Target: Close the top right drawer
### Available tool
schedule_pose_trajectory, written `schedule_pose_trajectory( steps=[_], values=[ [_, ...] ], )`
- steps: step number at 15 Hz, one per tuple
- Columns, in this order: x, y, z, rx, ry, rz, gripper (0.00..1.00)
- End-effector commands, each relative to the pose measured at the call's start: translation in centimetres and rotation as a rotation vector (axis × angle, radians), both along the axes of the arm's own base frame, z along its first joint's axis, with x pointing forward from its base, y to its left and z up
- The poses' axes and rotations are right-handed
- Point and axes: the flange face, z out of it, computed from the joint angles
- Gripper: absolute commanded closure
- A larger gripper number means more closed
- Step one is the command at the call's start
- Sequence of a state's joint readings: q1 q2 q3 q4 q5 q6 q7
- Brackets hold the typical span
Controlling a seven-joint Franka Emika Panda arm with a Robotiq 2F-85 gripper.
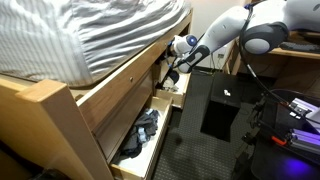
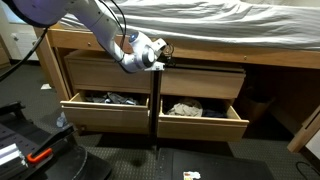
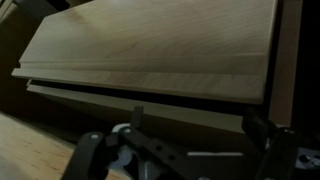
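The bottom right drawer, a short light-wood box with a plain flat front [image 2: 205, 125], stands pulled out under the bed, with cloth showing inside. It also shows in an exterior view [image 1: 172, 98]. My gripper [image 2: 162, 58] is above it, at the level of the closed upper wood panel [image 2: 205, 80] and near the middle divider. It is well above the drawer's open top [image 1: 170, 70]. In the wrist view the fingers [image 3: 200, 122] are spread wide, empty, and face a flat light-wood panel [image 3: 160, 50].
A longer light-wood drawer with dark grey clothes [image 1: 140, 135] is also pulled out, beside the short one [image 2: 105, 100]. A striped mattress [image 2: 230, 30] lies on top. A dark upright gap separates the drawers. A black box [image 1: 220, 110] sits on the floor.
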State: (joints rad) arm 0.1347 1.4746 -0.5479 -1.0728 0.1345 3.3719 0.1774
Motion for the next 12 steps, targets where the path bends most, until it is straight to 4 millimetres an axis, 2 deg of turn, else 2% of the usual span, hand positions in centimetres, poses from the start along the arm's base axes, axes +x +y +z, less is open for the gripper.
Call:
schedule_pose_trajectory(
  steps=[1,4,5,7,8,9,10,12],
  values=[
    [0.0,0.6,0.0,-0.033,0.037,-0.013,0.00],
    [0.3,1.2,1.3,-0.099,0.087,-0.080,0.00],
    [0.8,2.1,1.4,-0.110,0.119,-0.087,0.00],
    [2.2,5.5,1.6,-0.103,0.202,-0.086,0.00],
    [1.5,3.2,1.4,-0.096,0.147,-0.076,0.00],
    [1.8,4.6,1.4,-0.095,0.176,-0.077,0.00],
    [1.8,5.1,1.2,-0.099,0.199,-0.083,0.00],
    [1.8,5.1,1.1,-0.100,0.203,-0.084,0.00]
  ],
)
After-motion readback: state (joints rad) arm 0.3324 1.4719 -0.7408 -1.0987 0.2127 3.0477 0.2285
